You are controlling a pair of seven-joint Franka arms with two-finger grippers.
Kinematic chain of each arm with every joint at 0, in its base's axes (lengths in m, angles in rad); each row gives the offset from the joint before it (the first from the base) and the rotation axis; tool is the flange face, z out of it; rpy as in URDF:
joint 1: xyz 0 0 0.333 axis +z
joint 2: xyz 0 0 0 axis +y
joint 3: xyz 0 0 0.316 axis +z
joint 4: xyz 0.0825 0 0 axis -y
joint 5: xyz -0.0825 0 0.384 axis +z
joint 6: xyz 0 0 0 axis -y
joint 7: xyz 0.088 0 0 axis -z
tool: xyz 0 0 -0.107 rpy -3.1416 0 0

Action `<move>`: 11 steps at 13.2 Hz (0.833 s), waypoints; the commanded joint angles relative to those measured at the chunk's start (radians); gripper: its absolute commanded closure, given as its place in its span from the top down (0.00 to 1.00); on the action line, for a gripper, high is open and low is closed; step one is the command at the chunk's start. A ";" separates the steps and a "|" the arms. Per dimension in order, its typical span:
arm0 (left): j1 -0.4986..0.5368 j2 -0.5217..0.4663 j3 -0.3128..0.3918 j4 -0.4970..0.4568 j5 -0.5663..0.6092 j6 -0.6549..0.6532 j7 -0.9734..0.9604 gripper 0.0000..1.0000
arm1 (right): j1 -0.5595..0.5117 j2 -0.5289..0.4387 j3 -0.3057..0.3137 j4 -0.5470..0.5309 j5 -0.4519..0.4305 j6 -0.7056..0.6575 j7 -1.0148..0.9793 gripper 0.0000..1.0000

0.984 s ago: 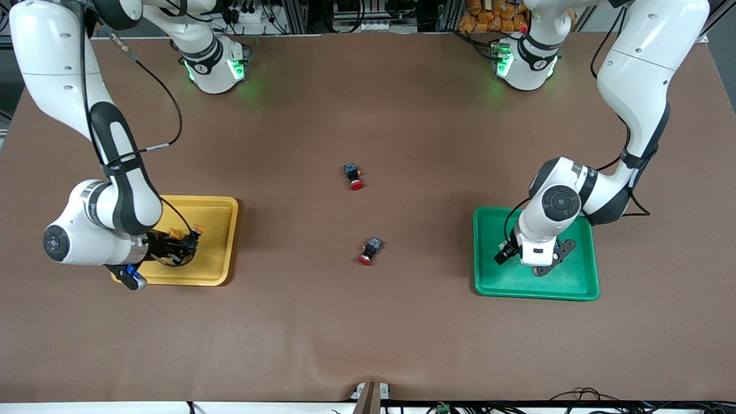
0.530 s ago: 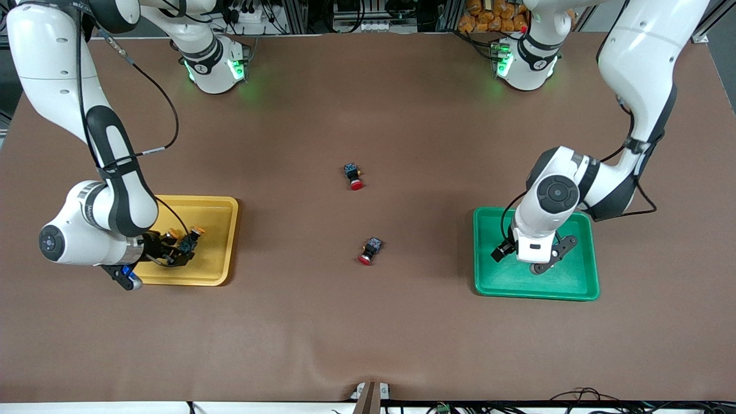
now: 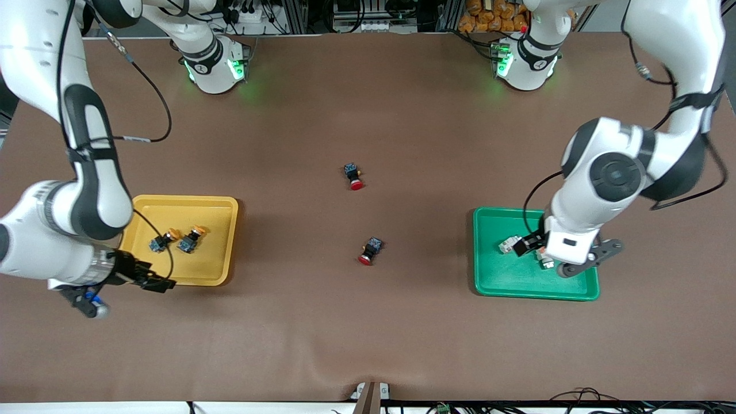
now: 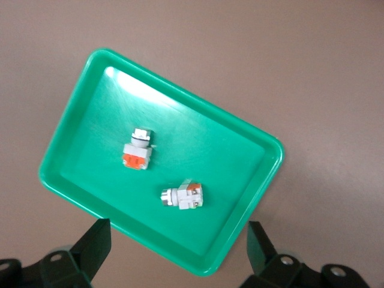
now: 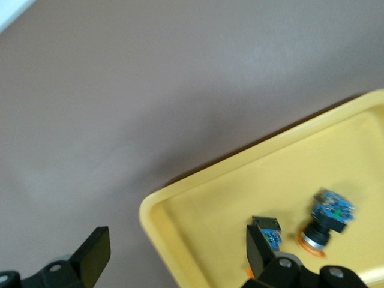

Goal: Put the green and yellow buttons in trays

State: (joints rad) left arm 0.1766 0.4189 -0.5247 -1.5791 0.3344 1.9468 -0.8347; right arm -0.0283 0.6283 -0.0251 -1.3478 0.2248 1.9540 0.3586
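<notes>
Two dark buttons with orange-yellow caps [image 3: 160,241] [image 3: 191,238] lie side by side in the yellow tray [image 3: 218,259]. My right gripper [image 3: 150,277] hangs open and empty over that tray's near edge. In the right wrist view one button [image 5: 327,222] is in full view in the yellow tray [image 5: 198,222], the other [image 5: 268,231] partly hidden by a finger. Two white buttons [image 3: 507,245] [image 3: 545,263] lie in the green tray [image 3: 494,282]. My left gripper [image 3: 552,250] is high over it, open and empty. The left wrist view shows both white buttons [image 4: 137,151] [image 4: 183,196] lying apart in the green tray [image 4: 198,138].
Two dark switches with red caps lie on the brown table between the trays, one [image 3: 353,176] farther from the front camera, one [image 3: 369,251] nearer. Both arm bases stand along the table's edge farthest from the front camera.
My right gripper opened, left a yellow-capped button in the yellow tray and rose toward the tray's near edge. My left arm lifted, uncovering the white buttons in the green tray.
</notes>
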 commanded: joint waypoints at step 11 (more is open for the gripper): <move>-0.016 -0.347 0.174 0.119 -0.299 -0.318 0.555 1.00 | 0.015 -0.335 0.048 0.239 -0.160 -0.625 -0.066 1.00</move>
State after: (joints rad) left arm 0.2586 0.1397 -0.4770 -1.4438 0.0732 1.6628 -0.3745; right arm -0.0073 0.3757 0.0207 -1.0865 0.0737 1.4102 0.3079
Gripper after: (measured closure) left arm 0.000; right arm 0.000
